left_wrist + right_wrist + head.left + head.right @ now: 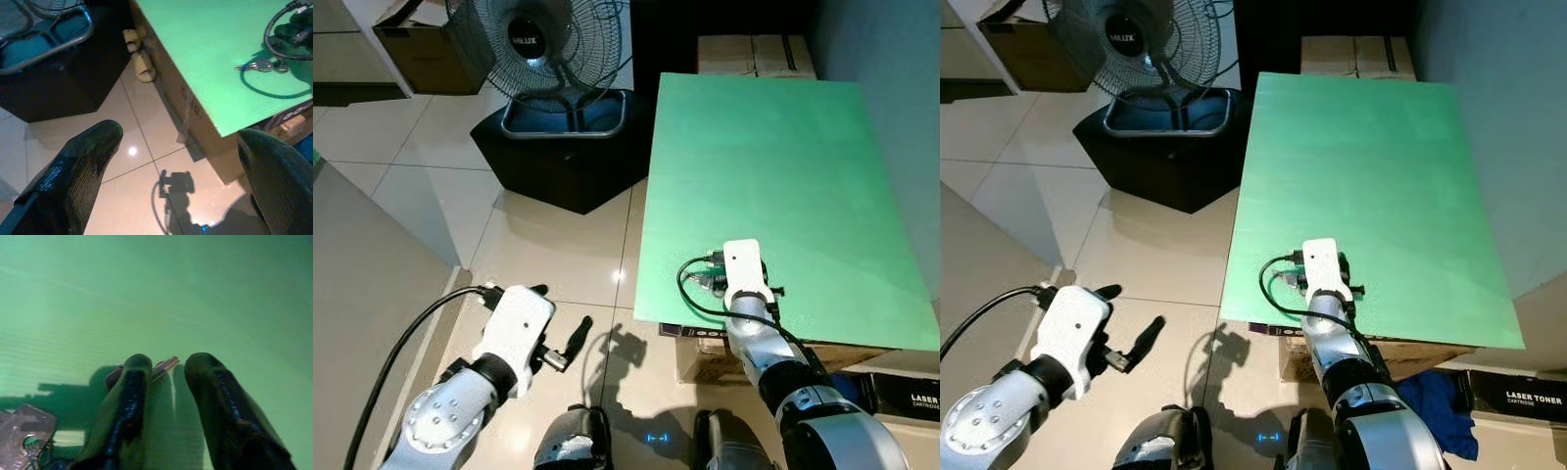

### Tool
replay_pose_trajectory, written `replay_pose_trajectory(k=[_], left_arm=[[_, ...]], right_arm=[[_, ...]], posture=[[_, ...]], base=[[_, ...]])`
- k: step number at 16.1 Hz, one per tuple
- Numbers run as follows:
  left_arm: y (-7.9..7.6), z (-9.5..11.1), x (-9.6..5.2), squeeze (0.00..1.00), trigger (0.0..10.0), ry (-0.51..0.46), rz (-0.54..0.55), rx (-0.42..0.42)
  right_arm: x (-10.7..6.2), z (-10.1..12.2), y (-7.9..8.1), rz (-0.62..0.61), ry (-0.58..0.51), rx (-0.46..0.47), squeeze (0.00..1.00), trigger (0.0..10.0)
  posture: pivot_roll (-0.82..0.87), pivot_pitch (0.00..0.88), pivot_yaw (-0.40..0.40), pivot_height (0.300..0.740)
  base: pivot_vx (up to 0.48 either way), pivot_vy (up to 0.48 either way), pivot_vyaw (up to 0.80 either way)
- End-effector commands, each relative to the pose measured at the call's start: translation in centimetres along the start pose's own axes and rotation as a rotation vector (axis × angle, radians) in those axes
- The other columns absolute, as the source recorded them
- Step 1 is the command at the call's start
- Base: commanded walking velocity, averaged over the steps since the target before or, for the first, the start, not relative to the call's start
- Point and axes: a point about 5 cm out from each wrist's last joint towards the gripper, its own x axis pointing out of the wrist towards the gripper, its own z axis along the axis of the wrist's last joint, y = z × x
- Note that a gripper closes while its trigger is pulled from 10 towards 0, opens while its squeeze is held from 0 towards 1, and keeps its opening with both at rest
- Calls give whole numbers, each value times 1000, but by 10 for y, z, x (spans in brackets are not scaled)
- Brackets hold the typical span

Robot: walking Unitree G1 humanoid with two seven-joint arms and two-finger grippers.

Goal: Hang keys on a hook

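Note:
A bunch of keys (261, 64) lies on the green board (773, 166) near its front left corner. My right gripper (168, 364) is lowered onto the board right at the keys. Its fingers stand a little apart, and a key (164, 366) pokes out from under one finger (129, 396) into the gap. In the left eye view the white wrist housing (744, 266) and a black cable hide these fingers. Over the tiled floor to the left of the board hangs my left gripper (558, 313), open and holding nothing.
A standing fan (543, 39) rests on a black base (558, 157) at the back left. Cardboard boxes (754, 54) stand behind the board and another box (705, 357) is under its front edge. A grey wall (362, 264) runs along the left.

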Motion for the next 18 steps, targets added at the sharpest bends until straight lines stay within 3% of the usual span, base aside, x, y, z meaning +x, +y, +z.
replay_pose_trajectory(k=[1, 4, 5, 6, 13, 15, 18], left_arm=[[2, 0, -5, 0, 10000, 7, 0, 8], [1, -1, -8, 0, 10000, 13, 1, 13], [1, -1, -8, 0, 10000, 15, 1, 13], [1, -2, -8, 0, 10000, 15, 1, 13], [1, -4, -11, 0, 10000, 23, -2, 16], [1, -4, -11, 0, 10000, 22, -4, 16], [0, -5, -12, 0, 10000, 23, -10, 15]], right_arm=[[-1, -1, 3, 3, 14, 16, 1000, 10000], [-1, -6, 3, -7, 43, 1, 1000, 10000], [-1, -8, 2, -11, 55, -7, 937, 10000], [-2, -9, 4, 6, 65, 4, 0, 10000], [-6, -20, 8, 30, 104, 17, 0, 10000], [-8, -22, 9, 58, 93, 22, 0, 0], [-12, -28, 11, 99, 77, 49, 0, 0]], posture=[[76, 215, 109, 713], [89, 215, 113, 713], [92, 216, 115, 713], [96, 215, 116, 713], [102, 221, 124, 713], [102, 221, 124, 713], [102, 229, 130, 713]], base=[[0, 0, 0], [0, 0, 0], [0, 0, 0], [0, 0, 0], [0, 0, 0], [0, 0, 0], [0, 0, 0]])
